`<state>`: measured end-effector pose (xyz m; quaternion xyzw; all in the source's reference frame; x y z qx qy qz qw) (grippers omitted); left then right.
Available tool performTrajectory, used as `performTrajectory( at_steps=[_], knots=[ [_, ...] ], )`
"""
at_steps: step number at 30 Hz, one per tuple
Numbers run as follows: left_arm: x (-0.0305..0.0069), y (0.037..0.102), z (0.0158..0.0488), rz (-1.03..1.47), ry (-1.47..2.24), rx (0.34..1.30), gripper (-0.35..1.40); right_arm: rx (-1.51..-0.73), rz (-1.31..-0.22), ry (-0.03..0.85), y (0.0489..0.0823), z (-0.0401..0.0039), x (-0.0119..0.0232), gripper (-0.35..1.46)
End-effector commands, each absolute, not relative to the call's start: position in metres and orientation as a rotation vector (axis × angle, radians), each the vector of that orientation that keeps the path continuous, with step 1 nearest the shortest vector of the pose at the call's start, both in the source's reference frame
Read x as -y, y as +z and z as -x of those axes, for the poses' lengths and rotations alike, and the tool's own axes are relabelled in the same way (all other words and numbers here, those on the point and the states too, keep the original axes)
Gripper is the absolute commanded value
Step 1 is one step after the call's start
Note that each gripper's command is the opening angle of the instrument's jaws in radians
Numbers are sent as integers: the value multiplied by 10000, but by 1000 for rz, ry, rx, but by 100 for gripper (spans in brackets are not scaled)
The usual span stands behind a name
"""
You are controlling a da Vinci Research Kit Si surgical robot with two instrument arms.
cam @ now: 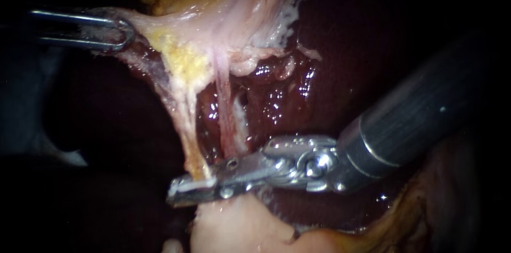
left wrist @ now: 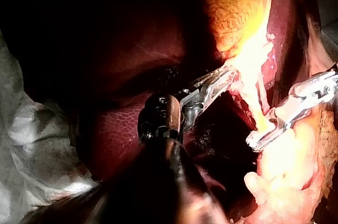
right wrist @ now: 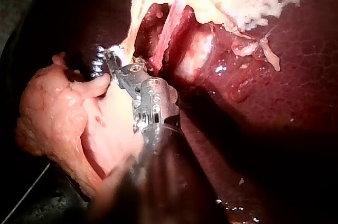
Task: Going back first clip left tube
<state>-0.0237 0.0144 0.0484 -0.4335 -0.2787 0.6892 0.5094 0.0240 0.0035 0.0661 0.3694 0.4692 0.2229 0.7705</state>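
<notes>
As the endoscope shows, tubes: two, yellowish left tube (cam: 186, 125) and pink tube (cam: 223, 104).
Left steel instrument (cam: 120, 32): ten o'clock, jaws clamping pale membrane (cam: 154, 21).
Right steel instrument (cam: 183, 189): seven o'clock, jaws closed.

Liver (cam: 277, 98) dark maroon, glossy; tube (cam: 224, 109) pale pink; fat (cam: 183, 61) yellow.

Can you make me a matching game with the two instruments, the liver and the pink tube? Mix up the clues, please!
Things:
1. left instrument
2. right instrument
3. liver
4. pink tube

Clues:
A. dark red
B. jaws shut on stretched tissue
C. thin strand in the middle
D. thick dark shaft coming in from the right

Pairs: 1-B, 2-D, 3-A, 4-C
</notes>
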Motion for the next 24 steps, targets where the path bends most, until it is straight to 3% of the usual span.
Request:
performTrajectory(
  at_steps=[1,3,4,7,8,11,17,24],
  knots=[
    [-144,485,237,1044,1660,672,-35,-1020,-797,478,661,-241,-35,-35],
    [-144,485,237,1045,1660,672,-35,-1023,-800,477,660,-242,-35,-35],
    [-144,485,237,1044,1660,672,-35,-1034,-804,478,660,-242,-34,-27],
    [-144,485,237,1045,1660,672,-35,-1066,-806,485,662,-247,-32,32],
    [-144,485,237,1045,1660,672,-35,-1069,-805,487,663,-248,-31,38],
    [-144,485,237,1045,1661,672,-35,-1090,-770,477,669,-252,-31,46],
    [-143,485,236,1045,1661,672,-35,-1138,-588,388,678,-244,-44,50],
    [-143,485,235,1045,1661,673,-35,-1167,-500,283,678,-215,-51,50]
  ],
)
